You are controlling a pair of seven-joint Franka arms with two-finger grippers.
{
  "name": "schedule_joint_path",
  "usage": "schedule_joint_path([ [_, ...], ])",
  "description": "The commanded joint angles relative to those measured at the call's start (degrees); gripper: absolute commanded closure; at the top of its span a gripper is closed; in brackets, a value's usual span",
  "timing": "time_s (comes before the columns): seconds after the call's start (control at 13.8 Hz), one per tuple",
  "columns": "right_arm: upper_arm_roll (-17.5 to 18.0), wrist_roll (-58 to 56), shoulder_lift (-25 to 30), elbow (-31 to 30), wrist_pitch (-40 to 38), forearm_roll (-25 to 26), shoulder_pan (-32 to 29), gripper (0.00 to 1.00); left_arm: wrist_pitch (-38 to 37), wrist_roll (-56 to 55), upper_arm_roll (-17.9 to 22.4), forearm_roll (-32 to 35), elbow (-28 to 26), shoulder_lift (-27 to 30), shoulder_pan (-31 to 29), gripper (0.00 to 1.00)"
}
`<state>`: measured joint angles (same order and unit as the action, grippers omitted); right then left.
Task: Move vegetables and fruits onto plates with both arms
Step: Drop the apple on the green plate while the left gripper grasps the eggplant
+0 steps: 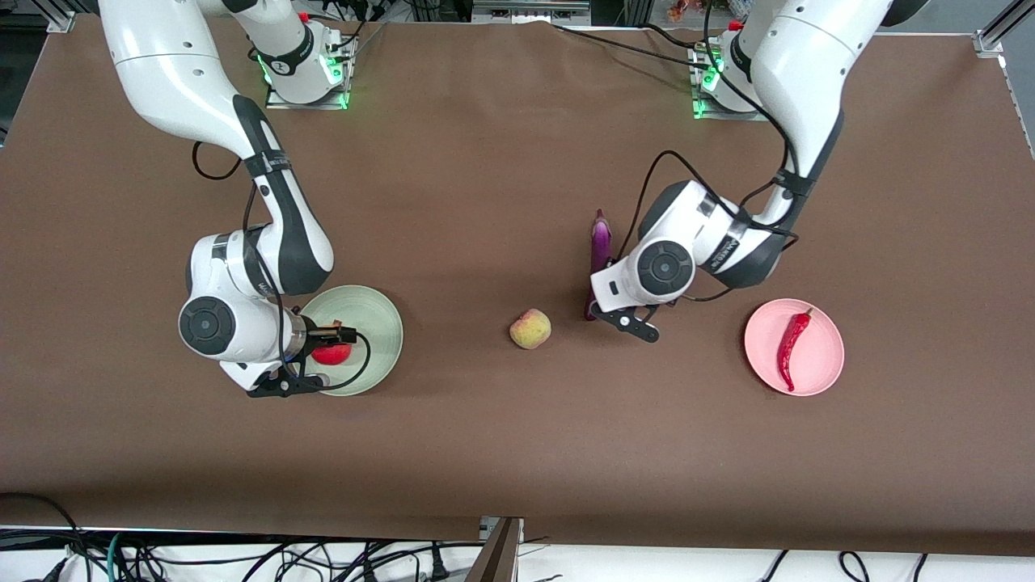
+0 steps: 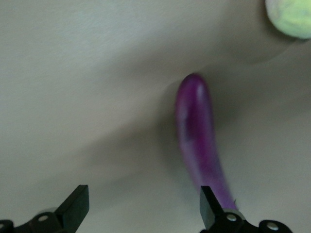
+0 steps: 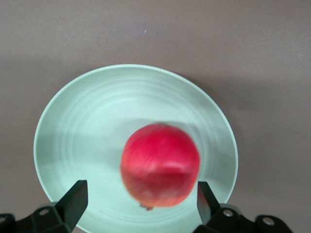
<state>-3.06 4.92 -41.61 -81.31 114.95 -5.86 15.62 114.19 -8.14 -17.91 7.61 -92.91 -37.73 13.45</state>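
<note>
Brown cloth over the whole table [image 1: 485,453], with the peach-like fruit [image 1: 530,329] near its middle taken as landmark for all places.

Toward the right arm's end from this fruit, well apart: pale green plate [image 1: 380,323], at about the same nearness to the front camera. On the plate, or just above it, a red fruit [image 1: 331,353], blurred in the right wrist view [image 3: 160,165]. Right gripper [image 1: 323,356] low over the plate, fingers [image 3: 73,199] apart, one at each side of the red fruit with a gap visible on one side only. Cannot tell whether the red fruit already touches the plate [image 3: 87,121].

Toward the left arm's end from the peach-like fruit, near it and reaching farther from the front camera: long purple eggplant [image 1: 600,246], flat on the cloth, its nearer part hidden under the left arm's wrist. Left gripper [image 1: 631,319] over the eggplant [image 2: 197,136], fingers [image 2: 75,206] wide apart, holding nothing; one finger just beside the eggplant, the other over bare cloth. Corner of the peach-like fruit [image 2: 291,17] also visible in the left wrist view.

Still more toward the left arm's end, well apart from the peach-like fruit: pink plate [image 1: 821,356], with the red chili pepper [image 1: 791,349] lying on it, dark stem pointing away from the front camera.
</note>
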Motion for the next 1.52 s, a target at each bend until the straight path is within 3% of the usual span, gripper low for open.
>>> schedule_joint_path([
  [0.0,1.1,3.3,1.7,-0.3,-0.2,-0.2,-0.1,0.01,5.1,-5.0,0.3,0.8,-2.4,-0.1,2.5,0.0],
  [0.07,1.3,5.8,2.6,-0.3,-0.3,-0.2,0.4,0.01,6.8,-8.4,0.8,1.4,-3.8,-0.4,4.9,0.0],
  [0.29,4.7,15.0,3.0,1.2,-0.8,-0.2,1.1,0.01,9.4,-16.5,0.6,11.7,-6.9,-0.9,6.5,0.0],
  [0.36,6.0,18.2,3.0,1.5,-0.8,-0.1,1.4,0.01,9.4,-16.6,0.6,12.2,-6.9,-1.1,6.7,0.05],
  [0.43,7.0,21.3,2.9,2.4,-0.7,-0.1,1.9,0.01,9.5,-16.7,0.6,12.3,-6.8,-1.1,6.9,0.31],
  [0.51,7.9,23.9,2.4,3.1,-0.4,-0.1,2.4,0.01,9.4,-16.9,0.6,12.3,-6.8,-1.2,7.4,0.74],
  [0.58,8.2,26.0,2.2,3.2,0.0,-0.1,3.2,0.01,9.4,-16.9,0.6,12.3,-6.8,-1.2,7.4,0.95],
  [0.65,8.2,28.0,2.1,3.2,0.3,0.0,4.4,0.01,9.2,-16.9,0.5,12.3,-6.8,-1.1,7.1,1.0],
  [0.94,8.2,36.1,0.3,3.3,5.8,0.0,9.0,0.01,7.9,-15.7,0.4,12.3,-6.5,0.7,4.9,1.0],
  [1.16,8.1,42.0,-1.8,3.3,12.6,0.2,13.4,0.01,2.6,-13.1,0.1,8.1,-5.9,2.9,-2.1,1.0],
  [1.44,7.6,48.5,-4.8,3.4,21.2,0.8,17.2,0.01,-4.2,-5.1,0.2,7.4,-3.0,4.7,-8.5,1.0],
])
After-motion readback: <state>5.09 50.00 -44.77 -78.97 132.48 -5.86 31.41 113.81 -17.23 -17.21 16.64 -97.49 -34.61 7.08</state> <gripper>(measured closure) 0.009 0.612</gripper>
